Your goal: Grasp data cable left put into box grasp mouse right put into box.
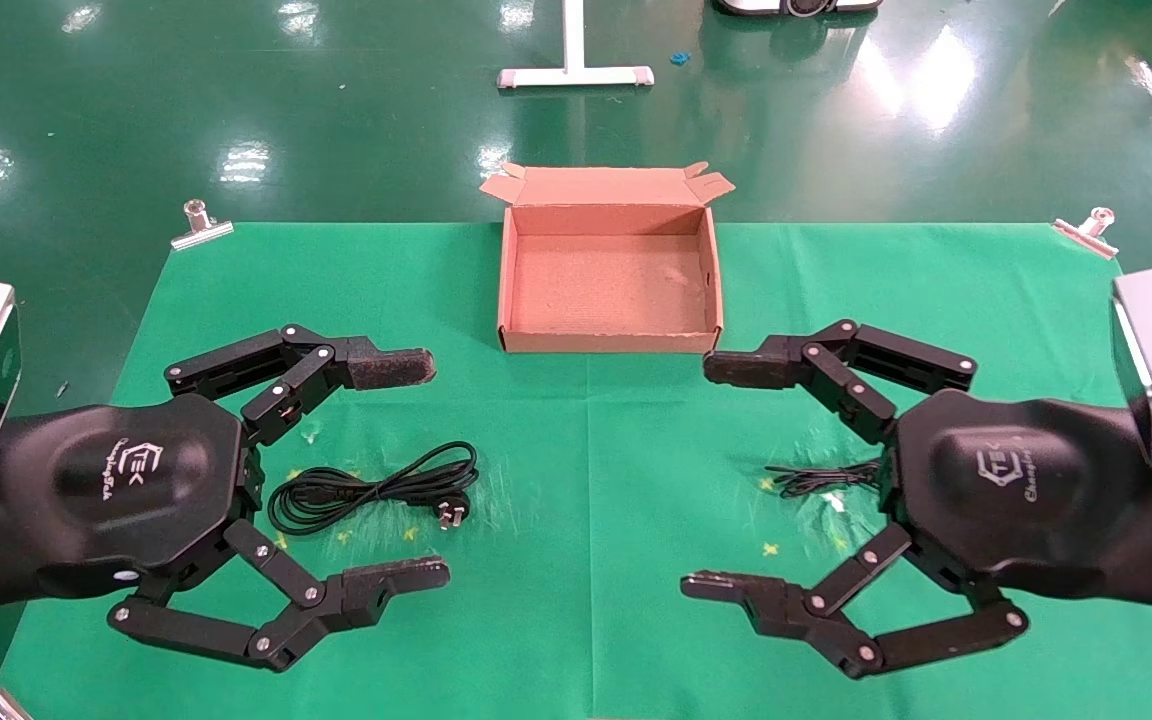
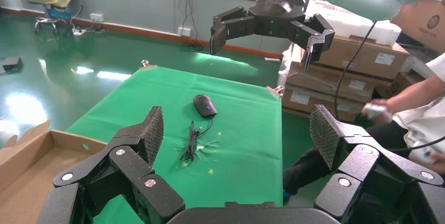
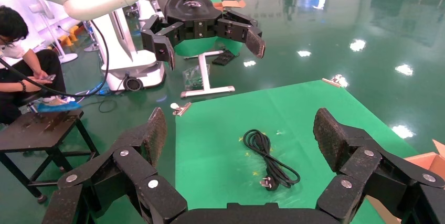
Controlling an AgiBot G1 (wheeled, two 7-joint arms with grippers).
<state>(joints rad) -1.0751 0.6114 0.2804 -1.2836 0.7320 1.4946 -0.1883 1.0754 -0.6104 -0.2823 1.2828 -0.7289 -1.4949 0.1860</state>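
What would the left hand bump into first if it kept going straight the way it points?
Probably the right hand, facing it across the green cloth; nothing else stands between them, though depth is hard to judge.

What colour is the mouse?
Black mouse, with a small blue light; clearest in the left wrist view.

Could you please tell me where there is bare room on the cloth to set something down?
Bare cloth runs between the data cable and the mouse wire; the box is empty. Crowded under the open left gripper and right gripper.
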